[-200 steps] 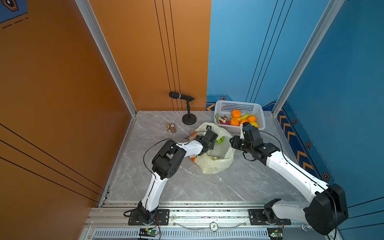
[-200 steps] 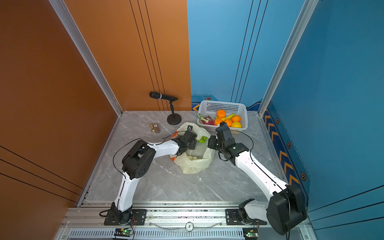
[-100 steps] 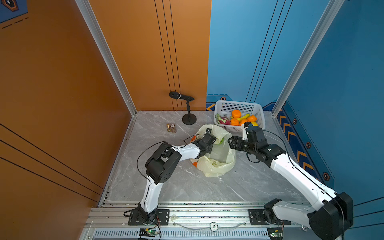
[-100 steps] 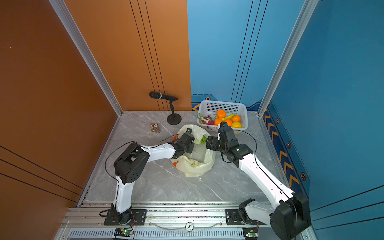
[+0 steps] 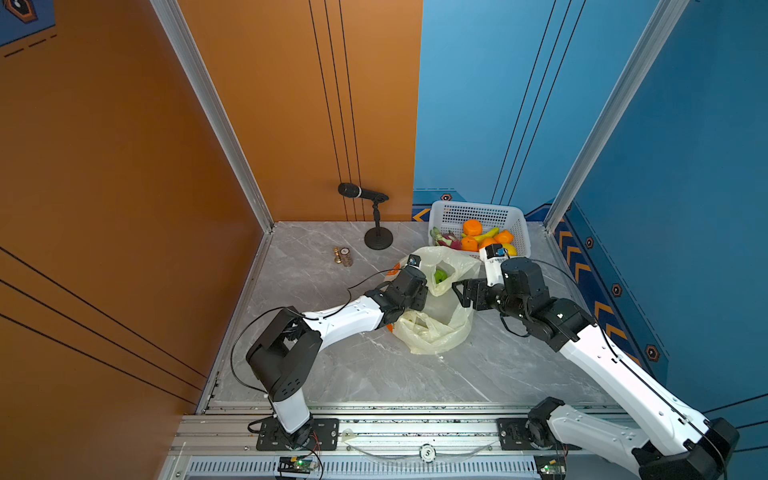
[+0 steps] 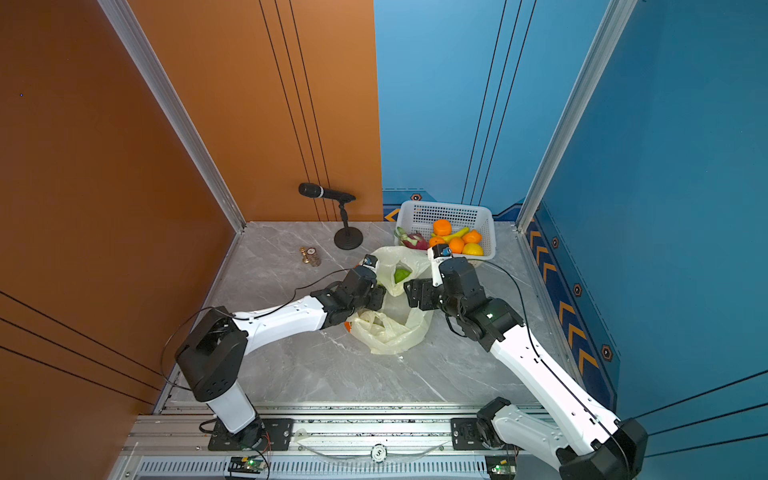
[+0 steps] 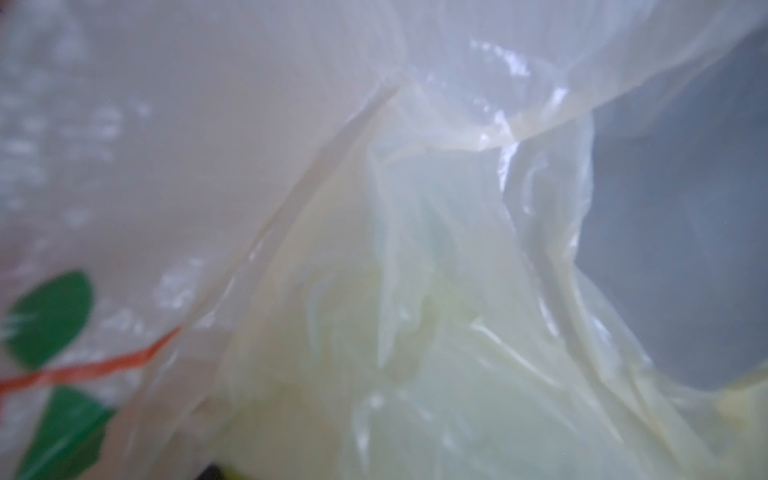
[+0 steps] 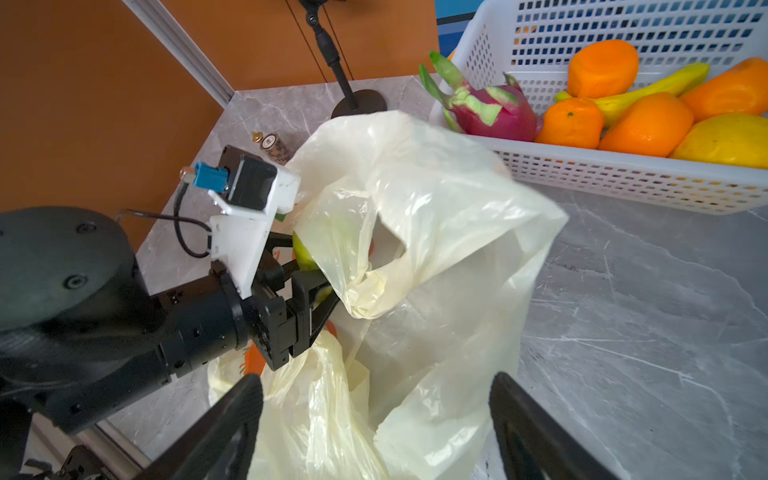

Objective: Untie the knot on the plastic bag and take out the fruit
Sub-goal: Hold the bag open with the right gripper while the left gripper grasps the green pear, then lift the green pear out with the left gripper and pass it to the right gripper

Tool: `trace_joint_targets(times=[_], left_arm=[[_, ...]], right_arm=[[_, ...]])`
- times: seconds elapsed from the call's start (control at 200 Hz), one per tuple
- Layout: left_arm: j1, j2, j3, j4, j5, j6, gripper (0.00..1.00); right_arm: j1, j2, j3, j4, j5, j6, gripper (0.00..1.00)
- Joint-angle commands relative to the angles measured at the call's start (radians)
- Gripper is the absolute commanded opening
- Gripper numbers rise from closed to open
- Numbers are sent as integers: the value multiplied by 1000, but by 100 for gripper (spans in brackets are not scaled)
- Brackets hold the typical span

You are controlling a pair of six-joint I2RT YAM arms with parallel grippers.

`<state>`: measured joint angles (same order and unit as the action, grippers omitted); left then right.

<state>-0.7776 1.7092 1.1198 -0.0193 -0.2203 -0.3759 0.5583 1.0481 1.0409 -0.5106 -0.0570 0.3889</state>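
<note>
Plastic bag (image 5: 436,332): slumped on counter (image 5: 332,365) between both arms, just before basket (image 5: 478,214), mouth agape.
Left pincer (image 8: 311,270): inside the mouth, jaws bracketing green fruit (image 8: 303,253), apparently gripping; film veils the contact.
Right pincer (image 8: 374,384): spread wide, empty, beside the bag.
Handling: lift fruit slowly, clear of film; right pincer pins a handle should the bag rise.

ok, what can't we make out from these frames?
Left end effector fingertips: right wrist view, plastic bag film covers them; grip on the green fruit unclear.
Left wrist view: blurred bag film fills the frame.
Knot: not seen in any view.
Right end effector: right wrist view, fingers cut off by the frame edge.
Small items by the microphone stand: too small in both top views.
</note>
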Motion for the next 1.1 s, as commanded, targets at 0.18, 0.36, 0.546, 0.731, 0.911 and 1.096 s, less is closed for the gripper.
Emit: trace_joint_targets(times=[0.18, 0.36, 0.546, 0.731, 0.911, 1.096], left_arm=[[-29, -146, -140, 88, 219, 35, 40], [-47, -228, -208, 157, 246, 68, 40], [-76, -294, -255, 188, 271, 167, 41], [-98, -379, -294, 236, 269, 243, 42], [-106, -443, -333, 305, 238, 332, 43], [-108, -477, -331, 361, 225, 423, 43]], right_arm=[[6, 29, 75, -22, -38, 126, 83], [4, 127, 102, 53, -56, 227, 78], [-23, 210, 113, 159, -29, 270, 78], [-76, 307, 139, 165, -81, 292, 77], [-103, 255, 160, 143, -174, 259, 81], [-145, 118, 119, 142, -332, 232, 88]])
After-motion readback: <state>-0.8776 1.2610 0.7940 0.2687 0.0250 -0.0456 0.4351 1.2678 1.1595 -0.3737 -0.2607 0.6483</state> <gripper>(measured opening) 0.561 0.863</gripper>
